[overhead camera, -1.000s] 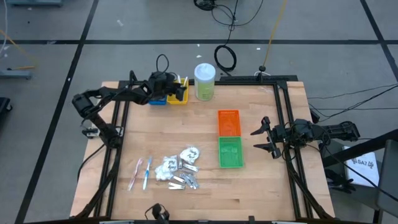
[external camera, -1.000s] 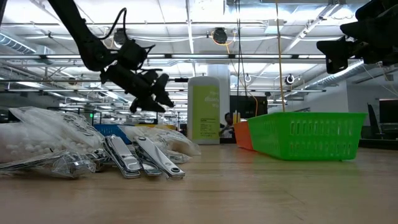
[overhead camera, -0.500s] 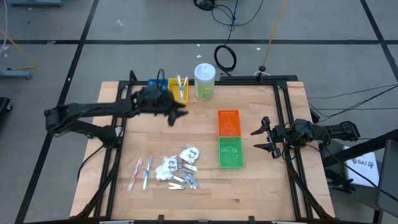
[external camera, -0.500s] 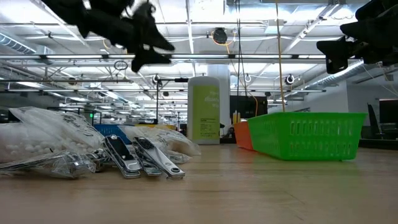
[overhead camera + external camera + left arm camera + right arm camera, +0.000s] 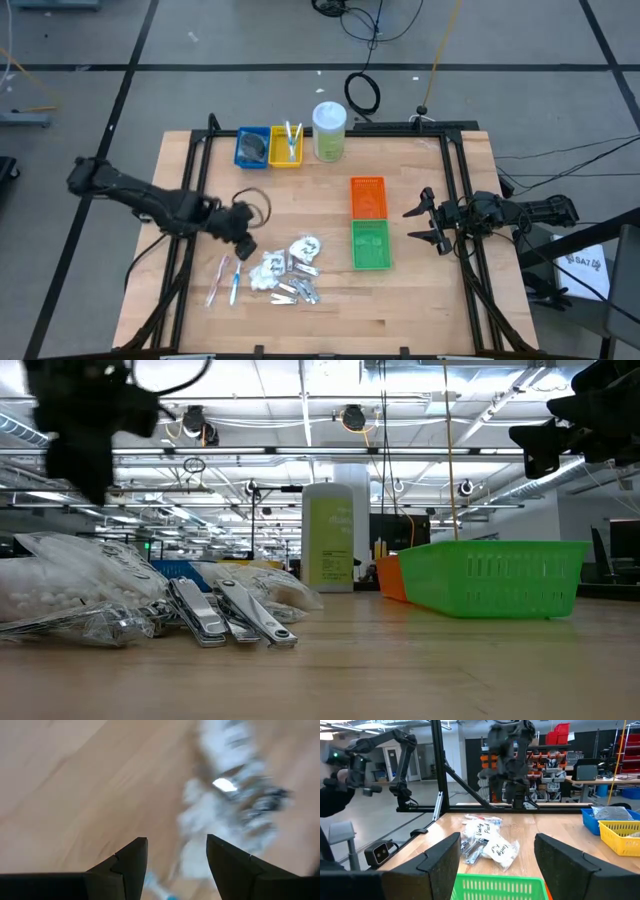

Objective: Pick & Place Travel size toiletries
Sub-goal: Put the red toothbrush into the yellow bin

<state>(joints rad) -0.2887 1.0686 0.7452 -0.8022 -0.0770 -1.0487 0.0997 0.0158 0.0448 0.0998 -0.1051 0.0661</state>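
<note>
Blue tray (image 5: 251, 147) grey pad (image 5: 256, 150), yellow tray (image 5: 287, 157) sticks (image 5: 292, 136)

White crinkly packets (image 5: 487, 841) lie beyond the green tray (image 5: 495, 887).

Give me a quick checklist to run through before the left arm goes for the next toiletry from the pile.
1. Left gripper jaws open and empty: ok.
2. Left gripper beside the pile of toiletries, near the slim sticks: ok.
3. Which item it is lined up on: cannot tell, the left wrist view is blurred.
4. Blue tray and yellow tray unobstructed at the far edge: ok.
5. Right gripper parked at the table's right edge, jaws open, away from the pile: ok.
</note>
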